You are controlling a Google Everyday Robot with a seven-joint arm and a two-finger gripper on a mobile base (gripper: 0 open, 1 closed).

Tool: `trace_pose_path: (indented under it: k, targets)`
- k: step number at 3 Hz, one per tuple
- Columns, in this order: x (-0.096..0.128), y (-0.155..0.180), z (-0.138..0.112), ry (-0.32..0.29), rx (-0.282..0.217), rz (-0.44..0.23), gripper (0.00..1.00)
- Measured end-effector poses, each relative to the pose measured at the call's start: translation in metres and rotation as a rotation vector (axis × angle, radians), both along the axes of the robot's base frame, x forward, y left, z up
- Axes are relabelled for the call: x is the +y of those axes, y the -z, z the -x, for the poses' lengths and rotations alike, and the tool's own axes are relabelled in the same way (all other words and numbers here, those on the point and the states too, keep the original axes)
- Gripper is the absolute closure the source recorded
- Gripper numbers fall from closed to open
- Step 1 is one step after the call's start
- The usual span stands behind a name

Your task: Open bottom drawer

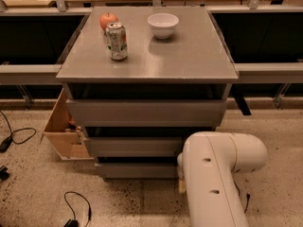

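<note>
The grey cabinet has three flat, handle-less drawers. The bottom drawer has the shortest front and sits near the floor, roughly in line with the drawers above. My white arm reaches down at the cabinet's lower right corner. My gripper is at the right end of the bottom drawer's front, mostly hidden behind the arm; only a small tan part shows. I cannot tell whether it touches the drawer.
A soda can, a red apple and a white bowl stand on the cabinet top. A light wooden box leans at the cabinet's left. Cables lie on the speckled floor. Dark shelving runs behind.
</note>
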State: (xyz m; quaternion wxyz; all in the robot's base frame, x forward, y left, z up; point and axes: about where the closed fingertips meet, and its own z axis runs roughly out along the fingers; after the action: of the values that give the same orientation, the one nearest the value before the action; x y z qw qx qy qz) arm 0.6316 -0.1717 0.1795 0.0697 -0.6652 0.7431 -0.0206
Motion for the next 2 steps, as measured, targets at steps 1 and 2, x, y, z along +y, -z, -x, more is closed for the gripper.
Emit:
trace_pose_path:
  k: [1, 2]
  targets:
    - [0.0004, 0.0109, 0.0121, 0.003, 0.036, -0.024, 0.41]
    - [-0.0005, 0.007, 0.0138, 0.005, 0.039, -0.028, 0.64]
